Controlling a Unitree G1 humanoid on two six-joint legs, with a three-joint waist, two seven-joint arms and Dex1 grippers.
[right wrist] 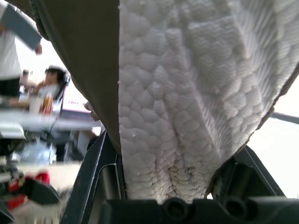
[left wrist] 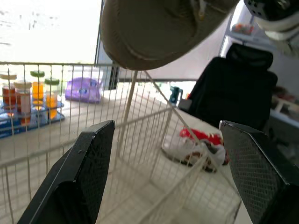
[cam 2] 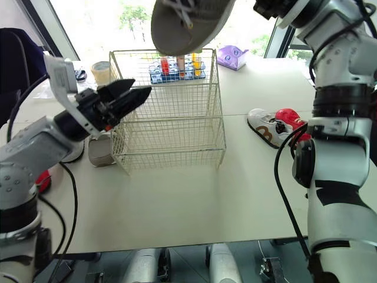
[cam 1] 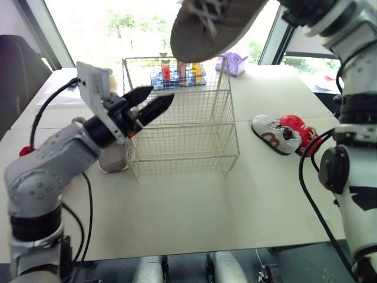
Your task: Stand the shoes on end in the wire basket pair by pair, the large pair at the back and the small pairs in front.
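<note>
Grey shoe (cam 1: 209, 26) hangs above the wire basket (cam 1: 177, 159), clamped in the right claw (right wrist: 173, 163). The left claw (cam 1: 158, 99), spread apart, hovers by the basket's left side.

Four views: two from the head, one from each wrist.
The table (cam 1: 194, 206) is looked down on from the head by the left and right eye views, faced forward at middling range; nearly the same scene is shared, the wire basket (cam 1: 179, 118) being shown slightly further left in the right eye view. The left wrist view is taken low at the near left, close to the basket, along the fingers (left wrist: 88, 172) of the left hand (cam 1: 162, 94) and faced right and far; the basket, the grey shoe (left wrist: 154, 32) overhead and the small shoes (left wrist: 196, 147) at the right are shared with the eye views. The right wrist view is held hard against the grey shoe's sole, between the fingers (right wrist: 96, 177) of the right hand (right wrist: 170, 140).
</note>
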